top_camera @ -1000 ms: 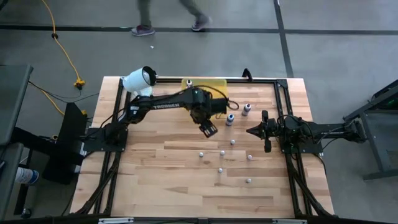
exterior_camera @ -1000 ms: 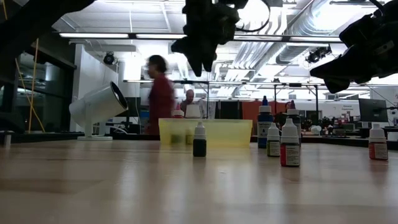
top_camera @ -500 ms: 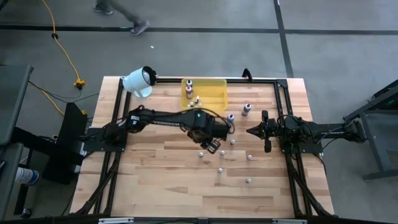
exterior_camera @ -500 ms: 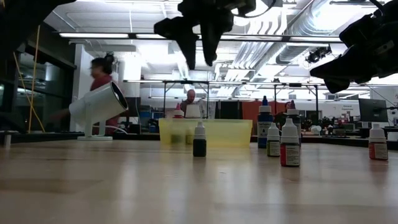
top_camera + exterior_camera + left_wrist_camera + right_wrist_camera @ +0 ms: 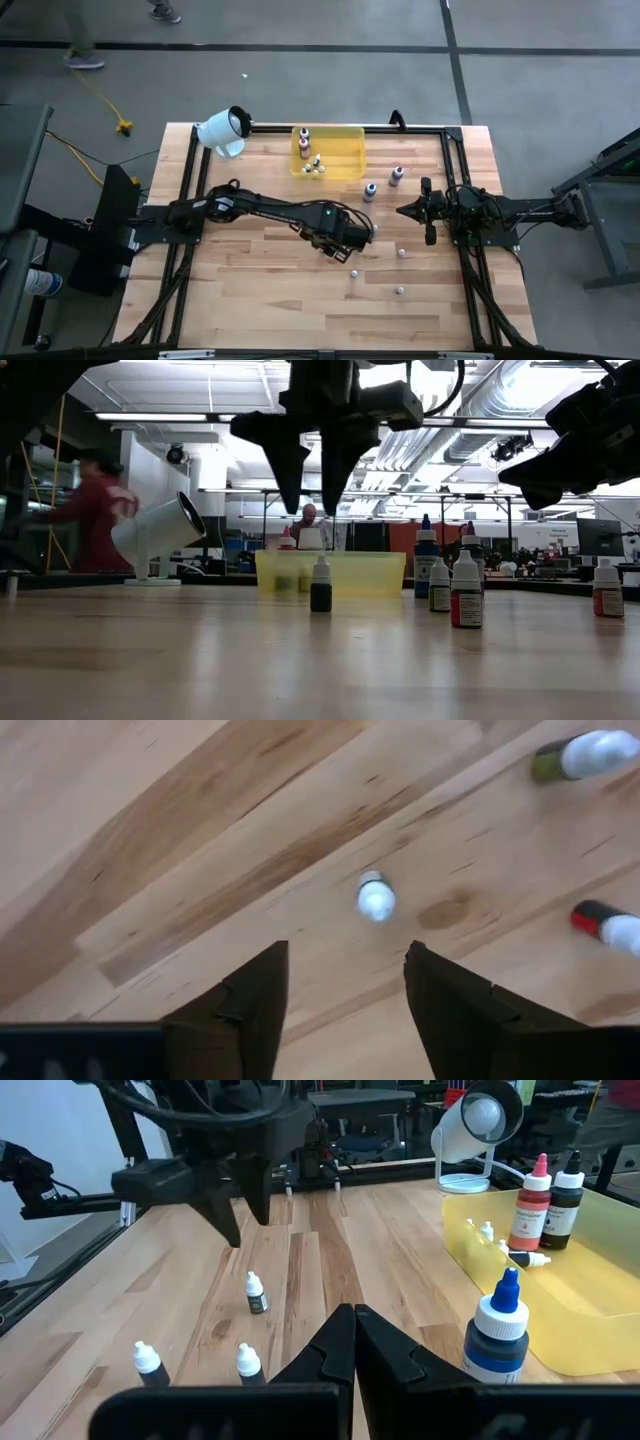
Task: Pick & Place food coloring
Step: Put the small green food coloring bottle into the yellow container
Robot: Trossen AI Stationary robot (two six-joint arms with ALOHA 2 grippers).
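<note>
Small white-capped food coloring bottles stand upright on the wood: several droppers (image 5: 353, 272) (image 5: 401, 252) (image 5: 399, 290) and two taller ones (image 5: 369, 190) (image 5: 397, 175). More sit in the yellow tray (image 5: 350, 135). My left gripper (image 5: 338, 248) is open and points down, hovering above a dark-bodied dropper (image 5: 320, 585). In the left wrist view that dropper's white cap (image 5: 376, 898) shows just ahead of the gripper (image 5: 345, 955). My right gripper (image 5: 350, 1330) is shut and waits at the table's right (image 5: 405, 211).
A big white cylinder (image 5: 225, 130) stands at the far left corner. A black frame runs along the table edges (image 5: 455, 130). Bare wood lies toward the near edge (image 5: 270, 300). People show in the room beyond the table (image 5: 95, 520).
My left arm has swung from beside the yellow tray toward the near edge and come down over the loose droppers, its fingers now pointing straight down above the dark-bodied one. No bottle has moved. A person behind the table has walked leftward.
</note>
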